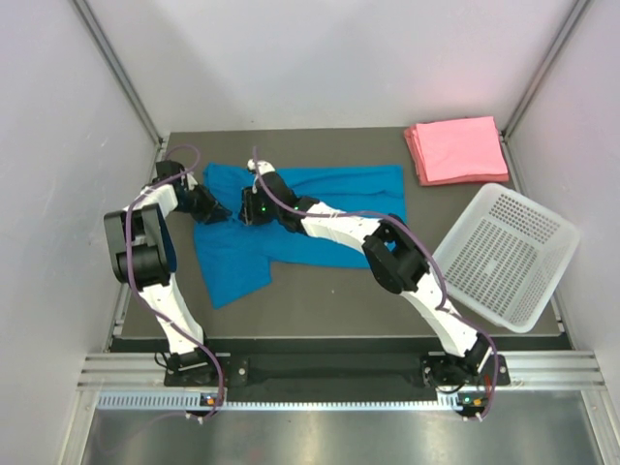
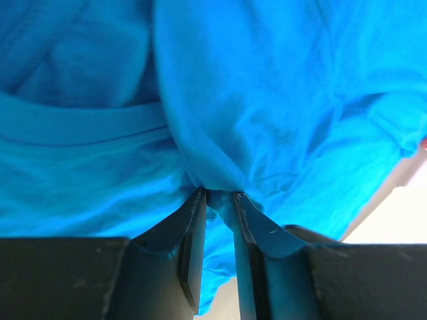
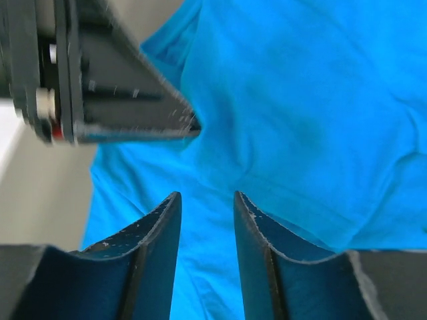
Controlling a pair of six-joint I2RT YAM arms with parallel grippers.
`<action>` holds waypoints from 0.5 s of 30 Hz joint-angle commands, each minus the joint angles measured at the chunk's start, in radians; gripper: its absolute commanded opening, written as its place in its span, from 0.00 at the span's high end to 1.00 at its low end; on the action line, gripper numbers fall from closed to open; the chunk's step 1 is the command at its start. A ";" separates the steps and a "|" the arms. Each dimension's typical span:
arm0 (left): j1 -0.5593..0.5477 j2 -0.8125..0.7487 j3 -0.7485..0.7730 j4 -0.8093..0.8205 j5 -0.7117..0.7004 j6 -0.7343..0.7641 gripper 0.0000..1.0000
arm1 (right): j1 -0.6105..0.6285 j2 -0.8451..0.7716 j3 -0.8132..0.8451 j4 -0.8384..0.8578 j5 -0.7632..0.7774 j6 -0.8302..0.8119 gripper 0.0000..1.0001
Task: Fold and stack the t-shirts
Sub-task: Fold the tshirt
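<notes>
Mounting rail (image 1: 329, 387): pale metal, run along the near edge of the table; both arm bases are bolted to it.
Table (image 1: 320, 300): dark grey matt top, bordered by the rail in front and by walls on the other sides.
Walls (image 1: 320, 58): plain white panels, met at the back corners by slanting metal struts (image 1: 116, 68).
Blue t-shirt (image 1: 358, 186): spread crumpled at the left centre of the table, partly doubled over.
Left gripper (image 2: 217, 197): fingers pressed onto a raised fold of the blue t-shirt.
Right gripper (image 3: 207, 197): fingers spread apart over the blue cloth, just beside the left gripper; nothing is pinched.
Pink t-shirts (image 1: 455, 148): folded and stacked at the far right corner.
Basket (image 1: 504, 254): white, perforated, set at the right edge, near the pink stack.
</notes>
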 commanded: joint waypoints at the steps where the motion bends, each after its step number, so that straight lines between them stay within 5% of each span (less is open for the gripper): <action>1: -0.001 0.012 0.037 0.050 0.077 -0.027 0.73 | 0.053 0.016 0.051 0.027 0.092 -0.182 0.62; 11: -0.001 0.023 0.069 -0.036 0.057 -0.023 0.74 | 0.072 0.039 0.054 0.093 0.138 -0.191 0.61; 15: -0.001 0.018 0.072 -0.080 -0.021 0.000 0.85 | 0.070 0.051 0.077 0.055 0.178 -0.177 0.62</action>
